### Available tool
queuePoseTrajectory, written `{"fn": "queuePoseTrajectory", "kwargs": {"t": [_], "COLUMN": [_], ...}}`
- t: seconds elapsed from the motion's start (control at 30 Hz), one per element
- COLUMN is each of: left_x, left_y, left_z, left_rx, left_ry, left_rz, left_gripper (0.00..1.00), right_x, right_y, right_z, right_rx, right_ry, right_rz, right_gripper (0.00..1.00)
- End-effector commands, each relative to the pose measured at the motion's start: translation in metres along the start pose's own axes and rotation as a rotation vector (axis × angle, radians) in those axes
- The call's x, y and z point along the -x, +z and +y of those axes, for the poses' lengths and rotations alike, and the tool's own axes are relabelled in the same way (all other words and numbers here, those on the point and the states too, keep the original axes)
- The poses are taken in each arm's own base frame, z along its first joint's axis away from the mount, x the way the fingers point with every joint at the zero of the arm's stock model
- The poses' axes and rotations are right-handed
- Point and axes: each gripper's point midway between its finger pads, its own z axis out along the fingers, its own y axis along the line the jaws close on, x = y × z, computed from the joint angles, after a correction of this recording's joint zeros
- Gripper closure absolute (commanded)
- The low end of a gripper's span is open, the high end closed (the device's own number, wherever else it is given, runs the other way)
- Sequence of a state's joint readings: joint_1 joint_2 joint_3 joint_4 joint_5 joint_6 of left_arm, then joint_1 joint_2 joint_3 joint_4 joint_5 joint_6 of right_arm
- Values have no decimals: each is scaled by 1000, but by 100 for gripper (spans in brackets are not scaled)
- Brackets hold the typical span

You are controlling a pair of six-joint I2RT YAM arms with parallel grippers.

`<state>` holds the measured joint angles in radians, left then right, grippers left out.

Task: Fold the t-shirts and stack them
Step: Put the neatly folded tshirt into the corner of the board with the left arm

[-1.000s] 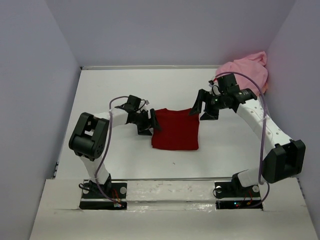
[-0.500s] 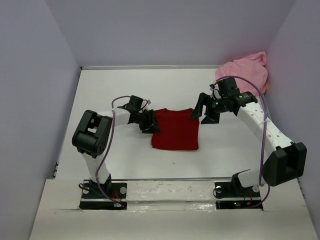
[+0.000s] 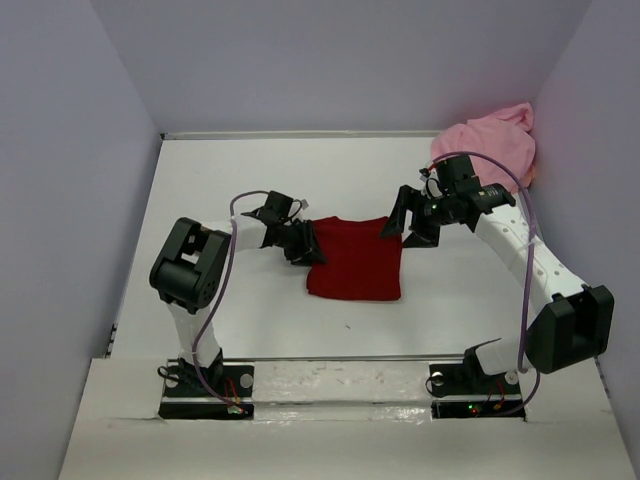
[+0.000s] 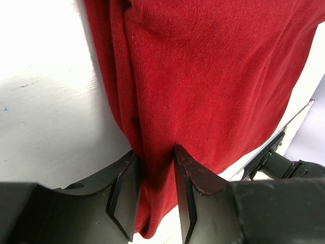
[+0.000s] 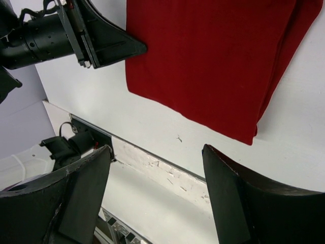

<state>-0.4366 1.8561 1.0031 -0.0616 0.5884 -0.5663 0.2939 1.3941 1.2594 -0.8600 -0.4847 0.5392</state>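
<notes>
While the dark red t-shirt (image 3: 352, 260) lies on the bench (image 3: 230, 170), the left fingers (image 4: 187, 195) pinch its left edge. The right fingers (image 5: 228, 203) hang wide open — gripping nothing.

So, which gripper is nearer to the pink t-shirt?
Right. The right gripper hovers left of the pink t-shirt; the left gripper is farther, at the left edge of the dark red t-shirt.
</notes>
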Motion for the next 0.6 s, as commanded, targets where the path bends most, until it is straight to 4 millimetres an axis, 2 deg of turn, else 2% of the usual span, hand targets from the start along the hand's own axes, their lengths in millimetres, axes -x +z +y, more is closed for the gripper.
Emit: {"fn": "queuePoseTrajectory", "kwargs": {"t": [0.0,0.07,0.1,0.17,0.3,0.47,0.57], "left_x": [-13,-11,-10,-7,-4,3,15], "left_y": [13,13,12,13,16,19,17], "left_z": [42,43,44,45,52,56,55], "left_rx": [175,187,196,208,243,257,256], "left_ry": [-16,-17,-21,-24,-41,-70,-84], "left_rz": [29,25,25,20,20,21,-1], "left_gripper": [56,64,73,80,100,100,100], "right_x": [4,4,4,4,5,4,3], "right_y": [-6,-6,-6,-6,-7,-7,-8], "right_z": [2,3,3,3,3,3,3], "right_rx": [12,15,13,12,12,13,14], "right_ry": [-13,-16,-15,-15,-19,-17,-16], "right_rz": [-35,-36,-34,-37,-41,-39,-40], "right_gripper": [22,22,22,22,22,22,22]}}
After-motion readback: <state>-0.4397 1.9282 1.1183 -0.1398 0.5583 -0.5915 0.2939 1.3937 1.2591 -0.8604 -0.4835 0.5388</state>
